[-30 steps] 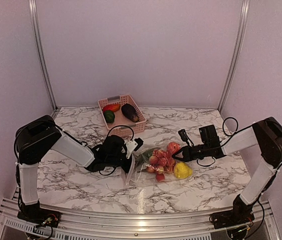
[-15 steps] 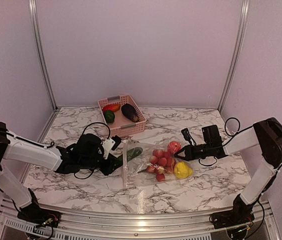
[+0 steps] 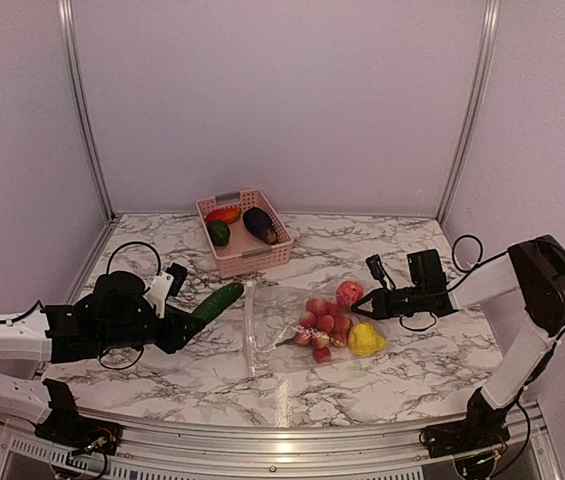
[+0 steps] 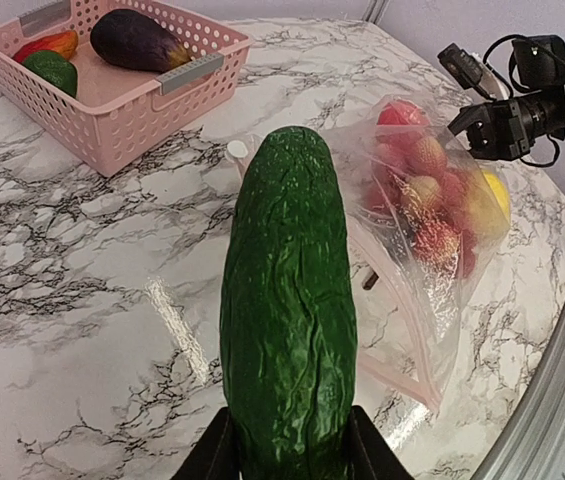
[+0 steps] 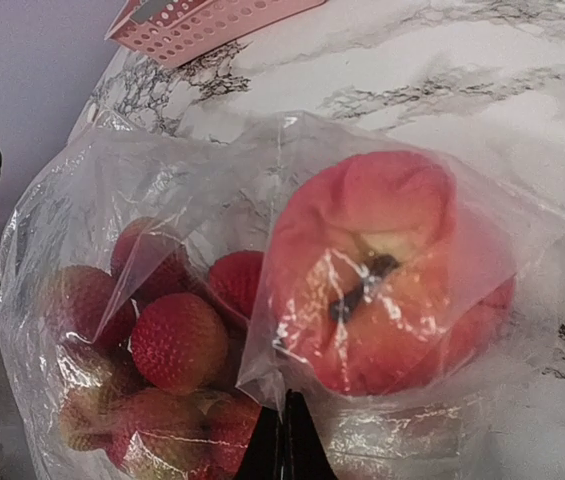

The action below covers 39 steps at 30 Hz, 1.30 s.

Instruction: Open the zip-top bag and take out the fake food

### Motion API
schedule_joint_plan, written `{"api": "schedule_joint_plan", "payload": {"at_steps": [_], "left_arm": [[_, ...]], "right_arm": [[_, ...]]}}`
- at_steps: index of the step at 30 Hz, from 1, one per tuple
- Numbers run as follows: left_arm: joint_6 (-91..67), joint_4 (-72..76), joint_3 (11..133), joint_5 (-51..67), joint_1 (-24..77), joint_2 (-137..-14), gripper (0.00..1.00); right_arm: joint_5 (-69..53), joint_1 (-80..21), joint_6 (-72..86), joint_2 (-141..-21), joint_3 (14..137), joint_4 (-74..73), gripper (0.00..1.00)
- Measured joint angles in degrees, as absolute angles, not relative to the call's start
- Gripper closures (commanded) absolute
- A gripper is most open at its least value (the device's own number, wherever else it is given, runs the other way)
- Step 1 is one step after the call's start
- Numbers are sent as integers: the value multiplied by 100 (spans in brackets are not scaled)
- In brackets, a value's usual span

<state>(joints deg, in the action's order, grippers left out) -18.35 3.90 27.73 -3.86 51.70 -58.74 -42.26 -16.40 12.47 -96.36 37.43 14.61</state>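
While left gripper (image 4: pixel 289 452) clamps green cucumber (image 4: pixel 287 290), right gripper (image 5: pixel 284 440) pinched shut, seemingly on zip-top bag (image 5: pixel 152 170).

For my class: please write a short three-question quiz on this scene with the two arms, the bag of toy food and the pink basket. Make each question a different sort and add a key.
1. True or false: the cucumber lies inside the bag.
2. What is the right claw shut on? A the cucumber; B the bag; C nothing.
3. Fill in: the eggplant lies in the pink ____.

Key: 1 false, the left claw holds it outside the bag. 2 B. 3 basket.
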Motion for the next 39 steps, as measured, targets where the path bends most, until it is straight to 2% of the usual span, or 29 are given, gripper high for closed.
{"api": "schedule_joint_plan", "payload": {"at_steps": [4,8,21,29,39], "left_arm": [[-1944,237,2869,-565,5122,-5561,82],[-1997,-19,3350,-589,4888,-5872,82],[-2056,-207,6289,-513,3597,-8394,82],[-2344,-331,8187,-657,3286,-9944,79],[-2753,-399,9736,-1033,3098,-11649,78]], "right_arm": [[-4257,-1640,1249,-9636,3723,1485,100],[-4259,-1638,1249,-9636,3723,1500,100],[-4305,-1636,1249,-9636,3721,1503,100],[-4307,-1636,1249,-9636,3695,1529,100],[-4318,-1634,1249,-9636,3686,1551,100]]}}
